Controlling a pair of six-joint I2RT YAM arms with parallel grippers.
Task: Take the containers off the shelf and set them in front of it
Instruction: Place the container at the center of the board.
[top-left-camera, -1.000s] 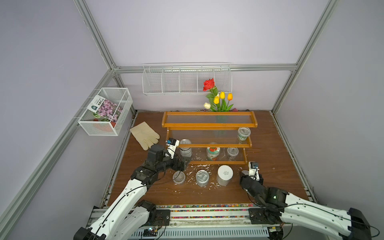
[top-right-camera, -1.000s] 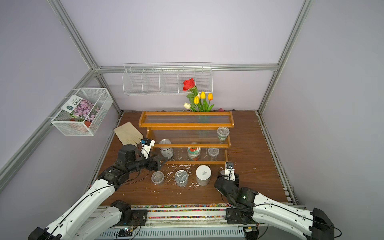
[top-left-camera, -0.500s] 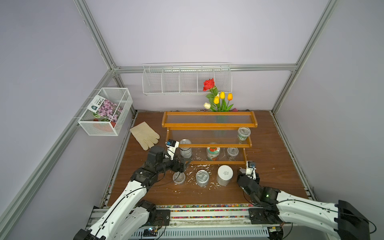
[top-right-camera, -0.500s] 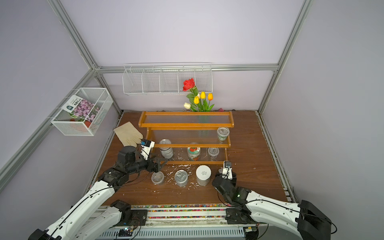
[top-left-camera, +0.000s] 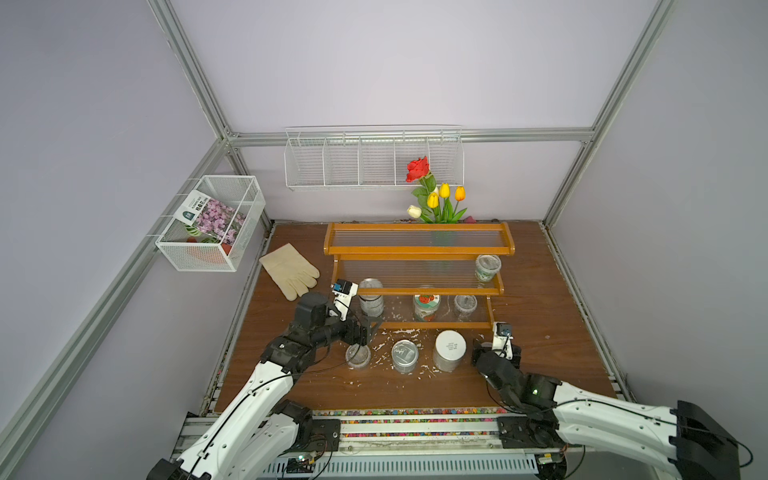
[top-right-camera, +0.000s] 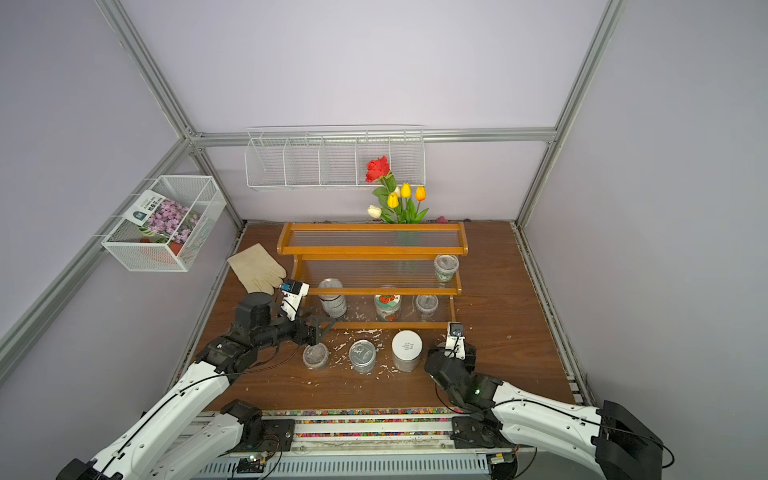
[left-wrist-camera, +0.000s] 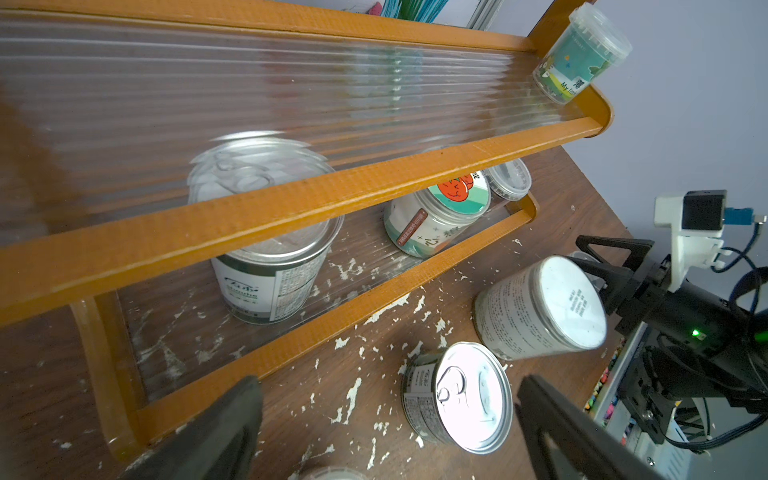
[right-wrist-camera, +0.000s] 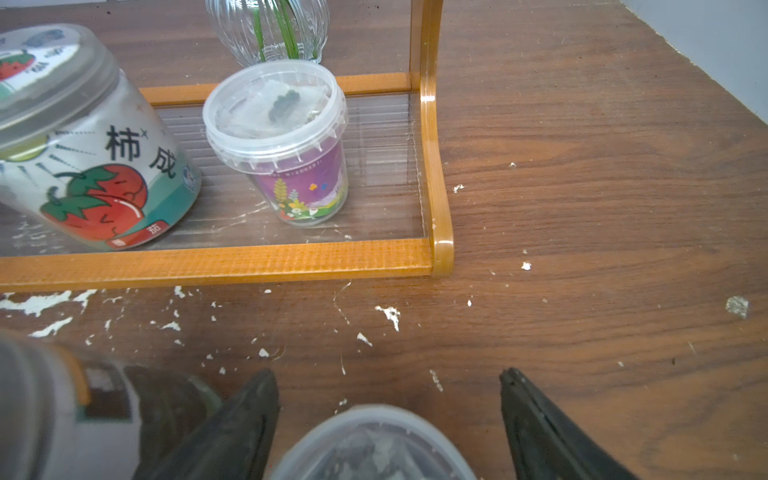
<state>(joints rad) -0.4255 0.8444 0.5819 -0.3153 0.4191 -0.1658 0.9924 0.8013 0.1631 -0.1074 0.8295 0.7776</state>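
As the right gripper (right-wrist-camera: 386, 374) stands spread around the clear cup (right-wrist-camera: 374, 440) before the shelf (right-wrist-camera: 249, 262), it should rise straight; left gripper (left-wrist-camera: 388, 382) likewise spread.

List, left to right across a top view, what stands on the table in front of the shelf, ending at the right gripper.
clear lidded cup → silver pull-tab tin → white-lidded jar → right gripper. Another clear cup sits between that gripper's fingers, largely hidden in the top view, so it is left out.

A cream glove (top-left-camera: 289, 270) lies on the wooden table (top-left-camera: 540, 332) near a mesh basket (top-left-camera: 199, 254).
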